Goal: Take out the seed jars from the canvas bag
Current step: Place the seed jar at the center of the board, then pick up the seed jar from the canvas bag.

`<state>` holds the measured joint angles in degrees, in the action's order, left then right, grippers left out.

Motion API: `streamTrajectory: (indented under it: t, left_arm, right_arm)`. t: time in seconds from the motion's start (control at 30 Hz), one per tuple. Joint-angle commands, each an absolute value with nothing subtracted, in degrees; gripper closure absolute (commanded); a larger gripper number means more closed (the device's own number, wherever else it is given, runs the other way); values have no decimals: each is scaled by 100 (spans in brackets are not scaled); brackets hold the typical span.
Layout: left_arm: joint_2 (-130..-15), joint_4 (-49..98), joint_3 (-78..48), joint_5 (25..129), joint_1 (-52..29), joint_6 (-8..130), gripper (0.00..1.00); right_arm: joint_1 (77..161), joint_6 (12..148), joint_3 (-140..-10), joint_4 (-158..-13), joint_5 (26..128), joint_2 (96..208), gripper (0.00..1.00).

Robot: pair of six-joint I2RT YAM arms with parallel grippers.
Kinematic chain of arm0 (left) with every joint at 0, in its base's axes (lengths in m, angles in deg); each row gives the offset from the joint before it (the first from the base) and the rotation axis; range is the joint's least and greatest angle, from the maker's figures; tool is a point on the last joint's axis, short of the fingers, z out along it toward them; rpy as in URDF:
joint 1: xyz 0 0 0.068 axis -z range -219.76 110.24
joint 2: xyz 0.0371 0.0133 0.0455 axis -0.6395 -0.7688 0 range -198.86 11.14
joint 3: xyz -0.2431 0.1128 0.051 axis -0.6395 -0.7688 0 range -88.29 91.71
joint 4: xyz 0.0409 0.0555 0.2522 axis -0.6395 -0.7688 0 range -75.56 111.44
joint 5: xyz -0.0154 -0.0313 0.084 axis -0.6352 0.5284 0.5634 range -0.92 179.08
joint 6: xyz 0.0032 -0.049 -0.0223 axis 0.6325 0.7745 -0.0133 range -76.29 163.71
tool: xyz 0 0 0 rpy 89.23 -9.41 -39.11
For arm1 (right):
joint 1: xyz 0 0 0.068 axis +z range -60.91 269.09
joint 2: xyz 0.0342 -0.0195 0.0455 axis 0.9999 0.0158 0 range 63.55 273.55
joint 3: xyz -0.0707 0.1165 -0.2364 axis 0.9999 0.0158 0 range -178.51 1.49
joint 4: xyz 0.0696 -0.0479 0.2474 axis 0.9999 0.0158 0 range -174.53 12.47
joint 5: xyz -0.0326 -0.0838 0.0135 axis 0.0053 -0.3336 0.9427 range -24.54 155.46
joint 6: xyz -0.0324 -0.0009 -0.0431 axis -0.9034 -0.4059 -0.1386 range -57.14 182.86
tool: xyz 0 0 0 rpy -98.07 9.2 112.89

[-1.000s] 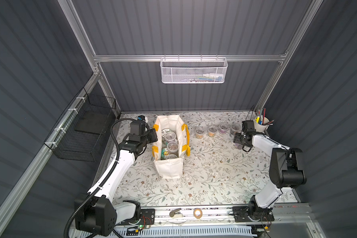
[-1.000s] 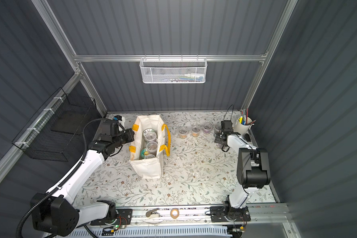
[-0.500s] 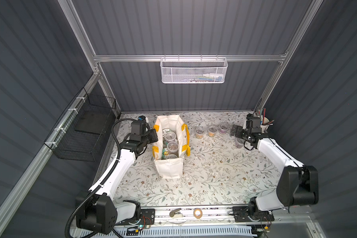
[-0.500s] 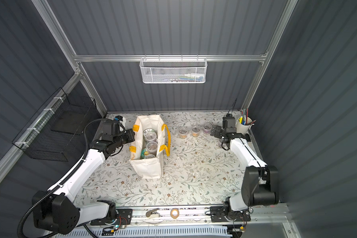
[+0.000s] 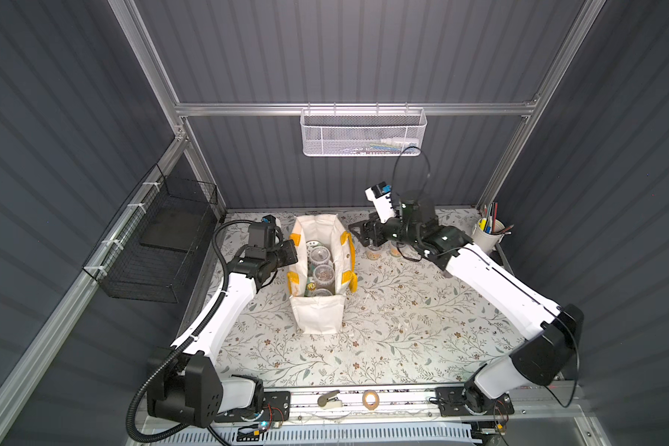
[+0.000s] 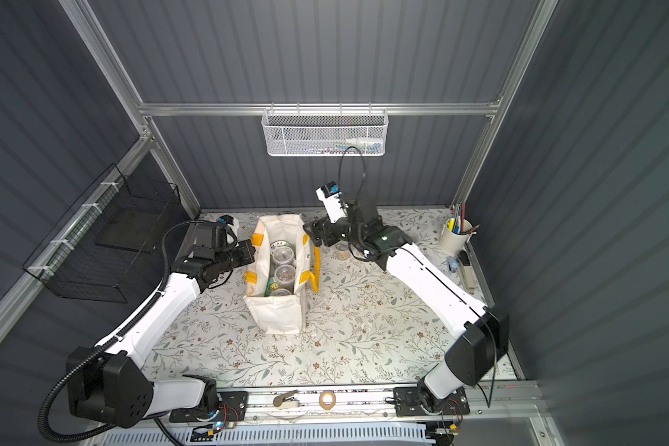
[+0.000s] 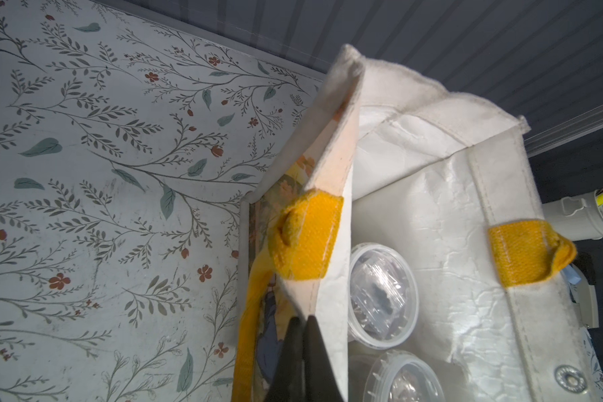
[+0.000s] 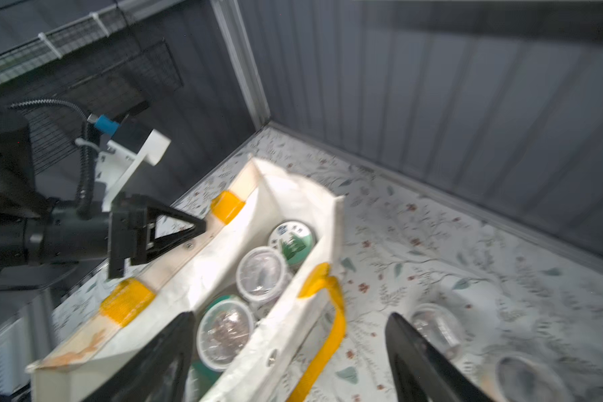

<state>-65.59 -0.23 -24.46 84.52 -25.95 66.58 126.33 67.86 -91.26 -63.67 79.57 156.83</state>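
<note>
Over the flowered table [image 5: 402, 309], in both top views, my left gripper [image 5: 291, 253] is pressed to one long side of the bag [image 5: 317, 316] and my right gripper [image 5: 365, 235] hangs just beside the opposite side. Jars [image 5: 319, 255] sit inside the bag, and loose jars [image 5: 373, 253] stand on the table near my right jaws. From the left wrist, my jaws are pinched tight on the bag's rim, with a clear-lidded jar just inside it. From the right wrist, my jaws gape wide and empty — the bag's wall lies beyond them.
</note>
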Motion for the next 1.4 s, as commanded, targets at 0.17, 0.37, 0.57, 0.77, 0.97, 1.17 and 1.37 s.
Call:
streamTrajectory:
  t: [0.17, 0.37, 0.57, 0.77, 0.97, 1.17, 1.37]
  left_arm:
    - [-6840, -439, -1925, 8071, -2605, 6434, 100]
    - [-6842, -344, -1833, 7930, -2605, 6568, 100]
    - [-7008, -393, -1615, 7858, -2605, 6542, 100]
    - [-7087, -281, -1609, 7791, -2605, 6623, 100]
    - [-7170, -115, -1652, 7662, -2604, 6769, 100]
    - [-7243, -114, -1593, 7631, -2605, 6735, 100]
    - [-7238, -141, -1553, 7629, -2605, 6710, 100]
  right_arm:
    - [12995, 6365, -10583, -5122, 8244, 17107, 15]
    - [13158, 6169, -11784, -4469, 7585, 18150, 9]
    - [13193, 6259, -12141, -4486, 7309, 18624, 3]
    - [13282, 6176, -12569, -4217, 6932, 19035, 2]
    - [13280, 6220, -12714, -4080, 6967, 19265, 2]
    - [13283, 6286, -12757, -4047, 7032, 19439, 2]
    - [13278, 6328, -12899, -3903, 7121, 19628, 2]
